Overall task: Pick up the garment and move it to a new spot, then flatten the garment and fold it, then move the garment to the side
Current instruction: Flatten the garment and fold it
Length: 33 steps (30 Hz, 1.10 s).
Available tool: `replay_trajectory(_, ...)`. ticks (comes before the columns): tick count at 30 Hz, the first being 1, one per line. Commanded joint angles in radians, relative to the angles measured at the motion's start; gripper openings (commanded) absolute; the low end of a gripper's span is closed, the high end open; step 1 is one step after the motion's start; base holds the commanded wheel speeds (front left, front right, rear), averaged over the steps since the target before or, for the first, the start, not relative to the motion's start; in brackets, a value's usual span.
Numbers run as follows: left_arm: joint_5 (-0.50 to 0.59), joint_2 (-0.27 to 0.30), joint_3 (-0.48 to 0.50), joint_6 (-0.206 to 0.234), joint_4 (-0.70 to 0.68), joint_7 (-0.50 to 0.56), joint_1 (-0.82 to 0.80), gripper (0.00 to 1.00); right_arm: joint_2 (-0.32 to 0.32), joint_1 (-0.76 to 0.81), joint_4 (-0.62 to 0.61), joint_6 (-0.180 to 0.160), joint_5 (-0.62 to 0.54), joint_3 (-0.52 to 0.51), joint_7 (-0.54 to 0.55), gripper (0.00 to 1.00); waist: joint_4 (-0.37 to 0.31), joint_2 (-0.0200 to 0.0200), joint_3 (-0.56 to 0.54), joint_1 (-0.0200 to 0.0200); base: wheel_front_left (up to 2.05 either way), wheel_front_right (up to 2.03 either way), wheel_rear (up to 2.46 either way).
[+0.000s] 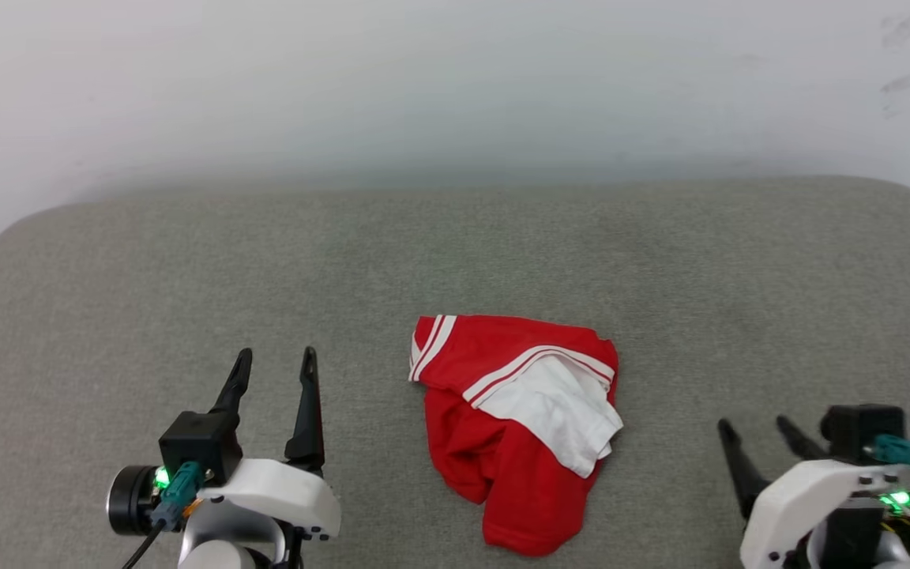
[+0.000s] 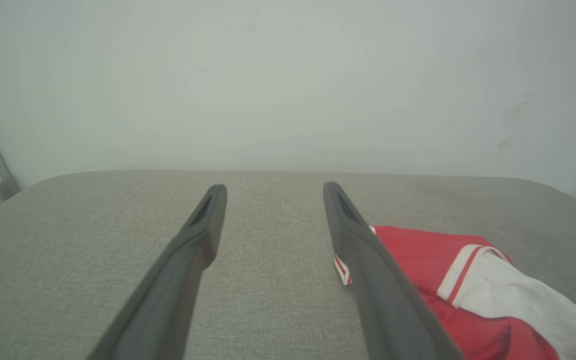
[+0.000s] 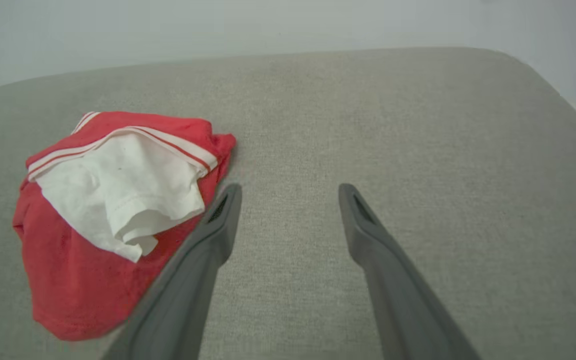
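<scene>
Head view: we held left gripper (image 1: 277, 353) spread wide, empty, left of garment (image 1: 494, 371). Garment lay crumpled at near-centre of grey padded surface (image 1: 455, 253), untouched. Right gripper (image 1: 753, 423) likewise agape, empty, further right. Flanking likely meant for pick-up.

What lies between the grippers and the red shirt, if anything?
Nothing visible does. The crumpled red shirt lies between the open left gripper and the open right gripper, with only bare grey cushion on either side.

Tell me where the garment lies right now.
Head view: the garment lies crumpled on the grey surface, low centre, between the left gripper and right gripper.
</scene>
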Motion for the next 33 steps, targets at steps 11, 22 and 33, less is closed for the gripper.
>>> replay_trajectory(11, 0.027, -0.028, -0.038, -0.014, 0.008, -0.027, -0.069, 1.00, -0.079, -0.081, -0.013, 0.000, 0.130, 0.218, 0.293, 1.00, 0.103, 0.0000, 0.077, 0.0000, 0.00, 0.00, 0.00)
replay_trajectory(22, 0.022, -0.052, -0.053, -0.023, 0.052, -0.047, -0.099, 1.00, -0.128, -0.182, 0.087, 0.000, 0.203, 0.270, 0.290, 0.00, 0.138, 0.0000, 0.113, 0.0000, 0.00, 0.00, 0.00)
replay_trajectory(33, 0.019, -0.047, -0.047, -0.012, 0.062, -0.055, -0.100, 1.00, -0.209, -0.300, 0.017, 0.000, 0.176, 0.134, 0.246, 0.00, 0.085, 0.0000, 0.113, 0.0000, 0.00, 0.00, 0.00)
